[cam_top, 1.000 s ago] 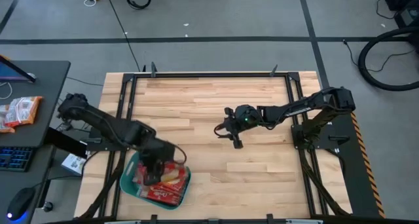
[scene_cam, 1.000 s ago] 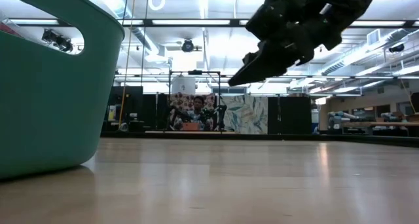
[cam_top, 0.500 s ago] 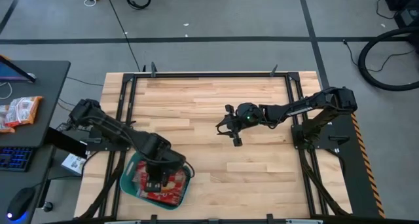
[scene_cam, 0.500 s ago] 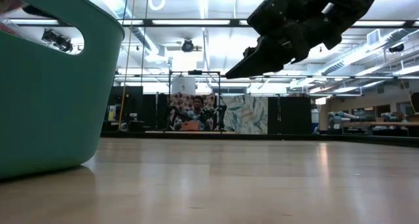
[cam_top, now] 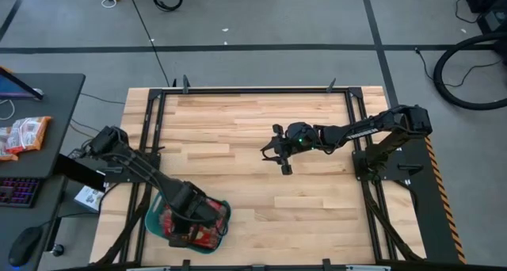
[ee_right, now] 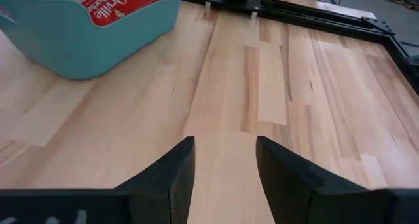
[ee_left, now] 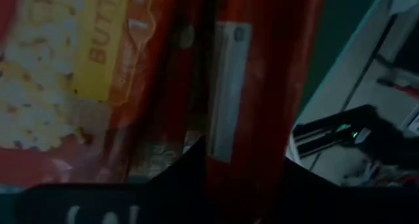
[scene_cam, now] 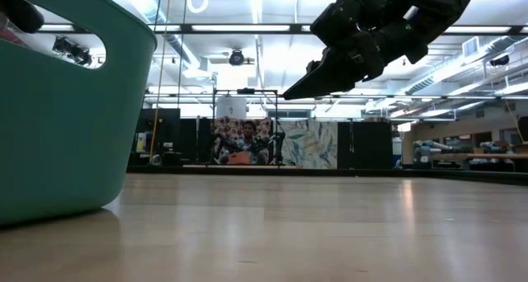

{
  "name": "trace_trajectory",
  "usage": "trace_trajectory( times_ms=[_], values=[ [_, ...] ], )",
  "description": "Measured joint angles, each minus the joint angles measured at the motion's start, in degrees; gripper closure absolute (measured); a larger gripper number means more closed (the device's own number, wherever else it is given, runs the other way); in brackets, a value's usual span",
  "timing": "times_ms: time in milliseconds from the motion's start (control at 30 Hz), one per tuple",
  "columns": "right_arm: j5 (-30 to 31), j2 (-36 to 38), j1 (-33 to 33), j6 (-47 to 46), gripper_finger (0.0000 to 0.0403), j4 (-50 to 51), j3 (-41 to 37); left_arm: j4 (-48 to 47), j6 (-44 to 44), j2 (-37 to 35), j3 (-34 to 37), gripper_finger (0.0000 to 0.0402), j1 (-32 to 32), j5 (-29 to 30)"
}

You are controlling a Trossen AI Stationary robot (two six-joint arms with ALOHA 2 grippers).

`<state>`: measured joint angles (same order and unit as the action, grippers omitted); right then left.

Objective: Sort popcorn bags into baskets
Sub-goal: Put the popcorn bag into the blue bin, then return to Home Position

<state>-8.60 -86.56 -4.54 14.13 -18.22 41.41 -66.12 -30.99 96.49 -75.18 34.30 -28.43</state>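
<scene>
My left gripper [cam_top: 184,221] is down inside the teal basket [cam_top: 155,223], right on top of the popcorn bags [cam_top: 204,233] stacked there. To finish this drop well, I'd part the fingers fully and lift straight up so no packet drags out over the rim. Whether it grips a bag or has let go, I cannot tell; red packets press close against its fingers. My right gripper [ee_right: 222,162] hovers well apart over bare table [cam_top: 253,128], fingers spread, holding nothing.

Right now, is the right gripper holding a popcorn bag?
No, the right gripper hangs open over bare wood, and the popcorn bags lie in the teal basket.
</scene>
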Motion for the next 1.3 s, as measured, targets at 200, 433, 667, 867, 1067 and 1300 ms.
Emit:
trace_trajectory(
  times_ms=[200,433,667,867,1067,1300],
  values=[
    [0.0,0.0,0.0,0.0,0.0237,0.0,0.0,1.0,-7.7,0.0,0.0,0.0233,-0.1,-2.9],
    [0.0,0.0,0.0,0.0,0.0237,0.1,0.0,-5.0,-10.7,-0.7,0.0,0.0154,-0.1,-8.8],
    [0.0,0.0,0.0,0.0,0.0237,0.1,0.0,-17.8,-7.4,-0.8,-0.9,0.0161,-0.4,-12.5],
    [0.0,0.0,0.0,0.1,0.0237,0.1,0.0,-20.7,-4.4,-0.9,-7.5,0.0178,-0.8,-4.9],
    [0.0,0.0,0.0,0.2,0.0237,0.2,0.0,-23.8,-7.5,-2.2,-14.6,0.0199,-2.4,8.5],
    [0.0,0.0,0.0,0.0,0.0237,1.1,0.0,-23.4,-6.8,-2.6,-18.7,0.0224,-2.2,38.2]
  ],
)
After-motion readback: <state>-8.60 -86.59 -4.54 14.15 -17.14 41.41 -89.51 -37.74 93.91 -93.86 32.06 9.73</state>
